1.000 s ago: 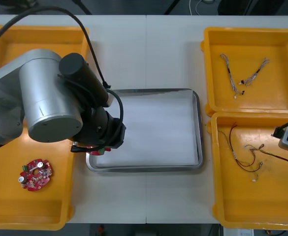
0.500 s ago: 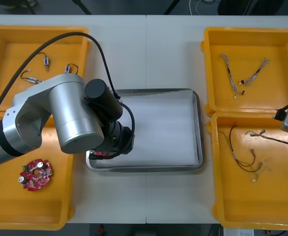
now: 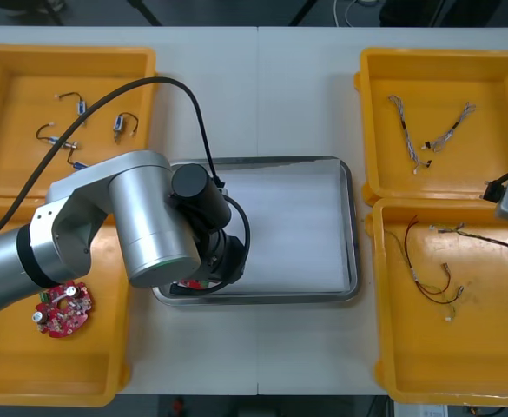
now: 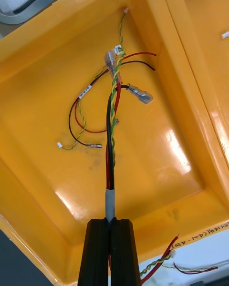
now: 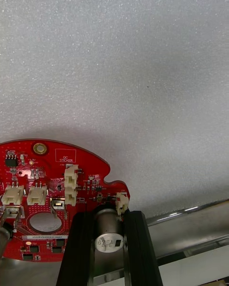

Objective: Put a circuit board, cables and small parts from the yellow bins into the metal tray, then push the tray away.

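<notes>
On light table (image 3: 262, 87): metal tray (image 3: 351, 226) at centre, white inside. Left arm (image 3: 149, 226): elbow bent, forearm slung over tray's near left corner, wrist aimed down. Left gripper (image 5: 109, 218): clamped on metal cylinder of round red circuit board (image 5: 47, 171), over white lining beside tray rim. Right gripper (image 4: 110, 225): pinched on red and yellow cable (image 4: 113, 119), held above near right yellow bin (image 4: 157, 171); cable's loose end hanging over bin floor.
</notes>
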Tool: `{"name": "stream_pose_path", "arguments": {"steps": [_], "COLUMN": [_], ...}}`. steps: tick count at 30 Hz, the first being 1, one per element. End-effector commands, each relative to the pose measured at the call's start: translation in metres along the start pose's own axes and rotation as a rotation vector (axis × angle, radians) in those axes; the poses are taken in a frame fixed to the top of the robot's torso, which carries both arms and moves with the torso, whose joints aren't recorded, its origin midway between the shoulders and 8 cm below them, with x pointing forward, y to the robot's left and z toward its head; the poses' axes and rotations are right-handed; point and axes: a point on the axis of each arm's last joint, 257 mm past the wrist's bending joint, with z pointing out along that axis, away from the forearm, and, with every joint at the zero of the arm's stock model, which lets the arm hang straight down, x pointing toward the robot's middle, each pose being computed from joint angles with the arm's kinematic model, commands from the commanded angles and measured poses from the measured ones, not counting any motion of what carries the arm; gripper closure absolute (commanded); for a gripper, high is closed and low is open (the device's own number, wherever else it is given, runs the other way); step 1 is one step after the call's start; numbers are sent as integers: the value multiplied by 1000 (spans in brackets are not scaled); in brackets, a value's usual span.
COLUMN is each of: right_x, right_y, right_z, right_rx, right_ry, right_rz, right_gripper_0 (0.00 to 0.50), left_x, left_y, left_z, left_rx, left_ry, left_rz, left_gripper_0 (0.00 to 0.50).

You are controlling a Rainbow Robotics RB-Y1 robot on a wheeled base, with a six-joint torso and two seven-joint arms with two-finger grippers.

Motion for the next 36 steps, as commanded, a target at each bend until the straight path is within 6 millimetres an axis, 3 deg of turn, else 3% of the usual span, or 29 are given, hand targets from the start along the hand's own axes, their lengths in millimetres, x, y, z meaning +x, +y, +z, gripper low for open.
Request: {"name": "stream_pose_path", "arguments": {"steps": [1, 2, 3, 14, 21, 28, 36], "right_x": [-12, -12, -11, -15, -16, -29, -64], "right_y": [-4, -5, -4, 0, 0, 0, 10], "right_z": [-9, -10, -9, -8, -9, -14, -12], "right_rx": [33, 34, 31, 18, 18, 11, -3], "right_ry": [-19, -18, -14, -20, -25, -56, -77], "right_rz": [9, 10, 7, -2, -5, -30, -137], "right_gripper_0": [500, 500, 500, 500, 500, 500, 500], "left_x": [-16, -16, -16, -19, -37, -52, -61], "left_y": [-23, -23, -24, -26, -18, 14, 66], "left_z": [-10, -10, -10, -14, -55, -97, -139], "left_rx": [32, 32, 33, 43, 49, 22, -54], "left_ry": [-51, -51, -50, -57, -62, -64, -66], "left_rz": [-28, -29, -29, -38, -87, -133, -175], "left_gripper_0": [122, 80, 0, 0, 0, 0, 0]}}
